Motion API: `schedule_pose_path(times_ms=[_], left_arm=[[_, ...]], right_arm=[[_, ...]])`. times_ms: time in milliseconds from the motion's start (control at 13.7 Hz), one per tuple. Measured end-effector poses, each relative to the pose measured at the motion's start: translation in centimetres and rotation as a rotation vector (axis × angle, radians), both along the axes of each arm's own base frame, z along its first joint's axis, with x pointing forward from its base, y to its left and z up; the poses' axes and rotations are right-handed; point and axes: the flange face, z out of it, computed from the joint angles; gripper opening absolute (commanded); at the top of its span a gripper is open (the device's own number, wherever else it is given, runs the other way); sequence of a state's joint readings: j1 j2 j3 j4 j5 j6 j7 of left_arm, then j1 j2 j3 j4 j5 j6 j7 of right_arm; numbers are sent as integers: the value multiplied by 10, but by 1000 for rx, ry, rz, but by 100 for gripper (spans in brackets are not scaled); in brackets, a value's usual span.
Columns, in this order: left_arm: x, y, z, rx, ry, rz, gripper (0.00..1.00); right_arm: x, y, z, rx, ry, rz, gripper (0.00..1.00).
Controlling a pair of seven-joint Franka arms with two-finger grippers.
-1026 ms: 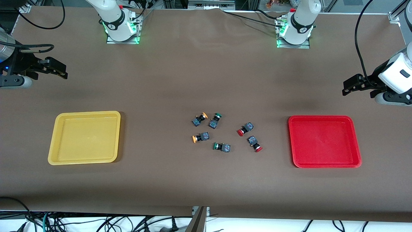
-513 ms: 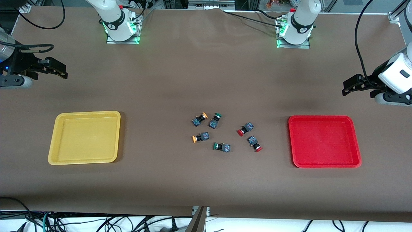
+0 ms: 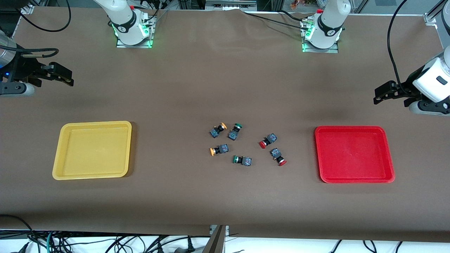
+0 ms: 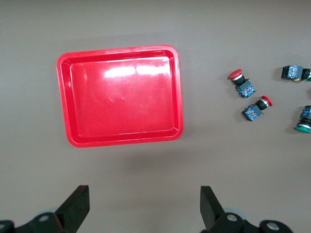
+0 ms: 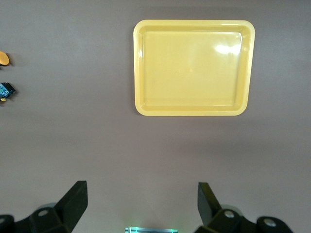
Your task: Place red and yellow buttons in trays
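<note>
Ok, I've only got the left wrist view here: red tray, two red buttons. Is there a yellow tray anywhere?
Observer: Yes. The yellow tray lies toward the right arm's end of the table, with nothing in it.
Operator: And yellow buttons?
Observer: Two yellow buttons lie on the table between the trays, one nearer to the front camera than the other.
Operator: Where's the right end effector?
Observer: The right end effector hangs open over the table at the right arm's end, holding nothing.
</note>
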State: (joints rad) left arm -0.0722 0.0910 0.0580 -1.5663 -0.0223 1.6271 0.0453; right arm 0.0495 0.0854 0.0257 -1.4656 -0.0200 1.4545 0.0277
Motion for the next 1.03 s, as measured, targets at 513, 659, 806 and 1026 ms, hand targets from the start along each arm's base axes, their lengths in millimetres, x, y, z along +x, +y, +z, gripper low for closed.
schedule_pose_path(times_ms=[513, 659, 806, 1026], left_arm=[[-1, -33, 7, -4, -16, -58, 100], [-3, -56, 7, -8, -15, -94, 100], [-6, -84, 5, -12, -11, -118, 100], [-11, -139, -8, -20, 12, -140, 100]], right_arm=[[0, 0, 0, 0, 0, -1, 100], [0, -1, 0, 0, 0, -1, 100], [0, -1, 0, 0, 0, -2, 100], [0, -1, 0, 0, 0, -2, 100]])
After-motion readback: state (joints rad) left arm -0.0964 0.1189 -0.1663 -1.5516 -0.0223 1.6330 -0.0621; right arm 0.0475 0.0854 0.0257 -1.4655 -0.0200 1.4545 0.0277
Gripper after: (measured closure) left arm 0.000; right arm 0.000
